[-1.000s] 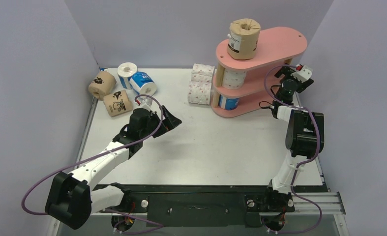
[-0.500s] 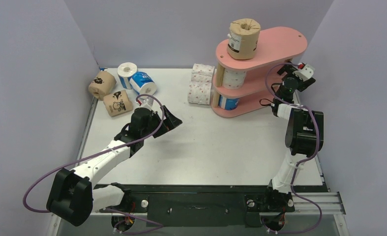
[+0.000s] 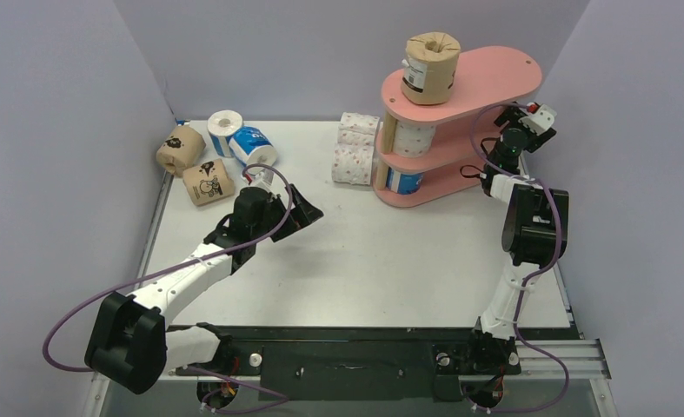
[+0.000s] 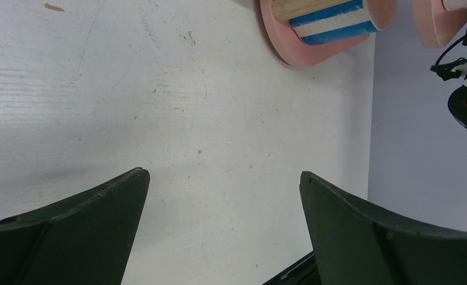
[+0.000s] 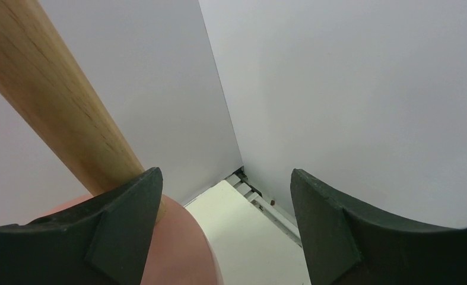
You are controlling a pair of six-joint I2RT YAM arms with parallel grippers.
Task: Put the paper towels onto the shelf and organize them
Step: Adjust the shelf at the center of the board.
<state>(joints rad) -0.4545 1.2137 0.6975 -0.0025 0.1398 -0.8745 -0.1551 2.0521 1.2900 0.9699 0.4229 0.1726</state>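
- Moved up and in over the last second: right gripper [image 5: 225, 171], now tucked at the right end of the shelf [image 3: 494, 74], between top and middle boards. Jaws apart, narrowing a little, nothing between them.
- Just beside its left finger, outside the gap: wooden post [image 5: 53, 89]. Touching or not, cannot tell.
- Barely shifted: left gripper [image 3: 302, 211], spread wide, empty, hovering over the table [image 3: 381, 261].
- No roll moved. On the shelf, all at its left end: brown roll [image 3: 431, 69] upright on the top board, pink-dot roll [image 3: 415, 139] on the middle tier, blue roll [image 3: 403, 181] on the bottom tier.
- Loose on the table: brown pair [image 3: 208, 181] and blue pair [image 3: 253, 146] at back left; pink-dot rolls [image 3: 353, 163] just beside the shelf's left end.
- So no placement gained this second. Probably lining up to steady or shift the shelf, but only a guess.
- Tight on the right: board above, post at the side, right wall [image 3: 634, 174] near. Snagging the post could shove the shelf and tip the upright brown roll.
- Open on the left: bare table between left gripper and the back-left rolls. Left wall [image 3: 60, 174] close to the brown pair, so best approached from the table side.
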